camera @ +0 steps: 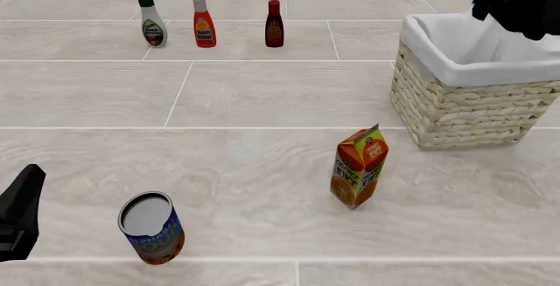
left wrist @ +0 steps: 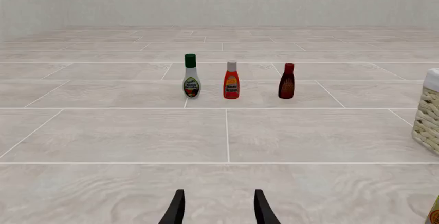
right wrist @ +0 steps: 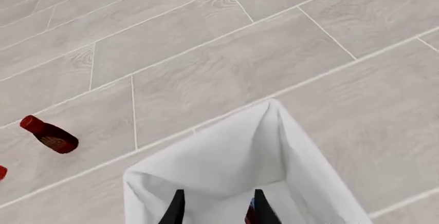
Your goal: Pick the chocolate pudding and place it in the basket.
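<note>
Right gripper is over the basket, fingers pointing down into the white lining. Something dark red/blue shows at one fingertip in the right wrist view, probably the pudding, but it's too small to call; the jaws are already parted. Pudding isn't visible anywhere on the table.

Reads as the place step: already let go, next is lift clear of the rim.

Left gripper is idle, empty, jaws moderately apart, near the can. Carton stands just beside the basket.
</note>
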You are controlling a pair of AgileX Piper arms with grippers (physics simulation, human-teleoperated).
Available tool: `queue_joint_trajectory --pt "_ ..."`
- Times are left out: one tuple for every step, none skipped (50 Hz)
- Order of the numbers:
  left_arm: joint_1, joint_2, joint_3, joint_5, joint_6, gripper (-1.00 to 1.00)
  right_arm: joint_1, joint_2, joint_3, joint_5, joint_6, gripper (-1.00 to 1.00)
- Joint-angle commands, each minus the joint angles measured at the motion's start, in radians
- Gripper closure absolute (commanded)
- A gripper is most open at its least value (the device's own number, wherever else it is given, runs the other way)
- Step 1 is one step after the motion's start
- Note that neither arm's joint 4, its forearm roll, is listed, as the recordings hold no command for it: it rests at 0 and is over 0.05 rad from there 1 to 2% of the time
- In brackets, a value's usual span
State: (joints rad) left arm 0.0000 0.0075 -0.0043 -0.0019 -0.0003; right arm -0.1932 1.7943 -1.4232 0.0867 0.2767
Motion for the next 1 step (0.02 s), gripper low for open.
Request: queue_joint_trajectory --pt "0.0 0.0 0.0 0.0 0.0 -1.0 0.011 -0.105 0.055 -0.023 0.026 -1.0"
